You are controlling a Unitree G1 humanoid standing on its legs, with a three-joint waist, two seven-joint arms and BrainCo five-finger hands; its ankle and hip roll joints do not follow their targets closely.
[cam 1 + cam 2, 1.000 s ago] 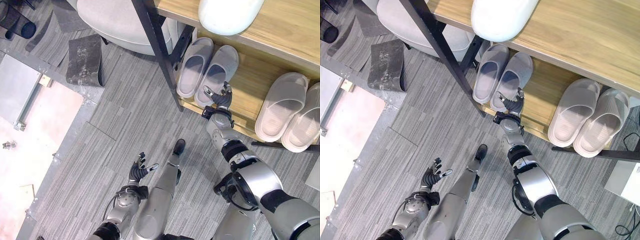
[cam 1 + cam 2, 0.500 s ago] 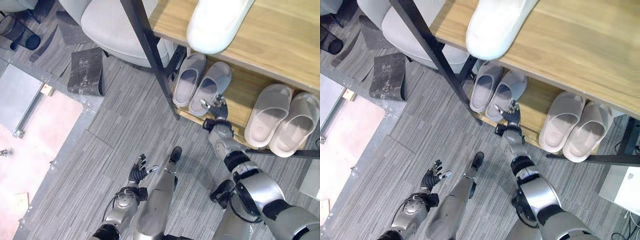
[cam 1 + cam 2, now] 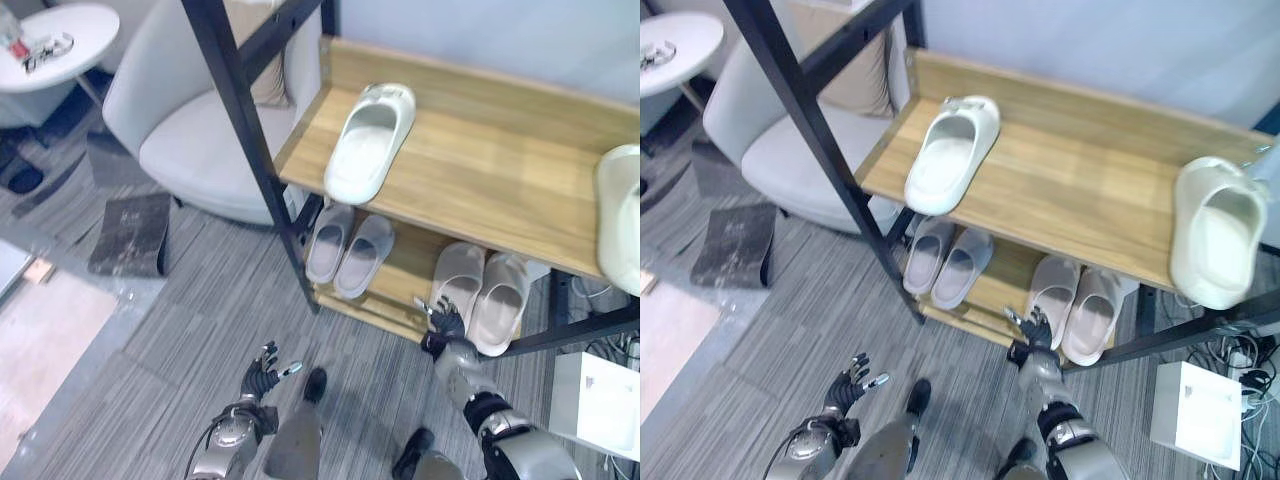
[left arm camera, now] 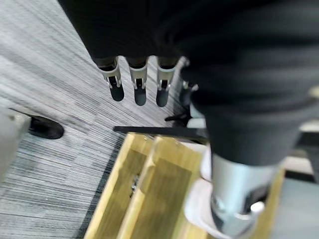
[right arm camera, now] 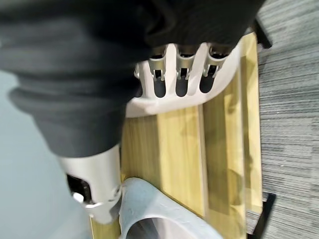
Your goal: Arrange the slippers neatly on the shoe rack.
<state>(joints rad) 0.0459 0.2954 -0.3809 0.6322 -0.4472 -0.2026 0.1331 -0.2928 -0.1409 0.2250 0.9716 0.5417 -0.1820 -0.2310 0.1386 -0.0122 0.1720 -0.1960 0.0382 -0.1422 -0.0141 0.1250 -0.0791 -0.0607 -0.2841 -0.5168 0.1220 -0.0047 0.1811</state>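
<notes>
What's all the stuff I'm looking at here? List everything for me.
Shoe rack: one, wooden shelves on a black frame.
Grey slippers: one pair, lower shelf, left part.
Beige slippers: one pair, lower shelf, right part.
White slippers: two, top shelf, one at the left, one at the right edge.
Chair: one, light grey, left of the rack.
Round table: one, white, far left.
White box: one, floor, right.
Left hand: open, over the floor.
Right hand: open, by the beige pair.

Left hand (image 3: 262, 377) low with splayed fingers; right hand (image 3: 445, 322) raised, fingers straight.
</notes>
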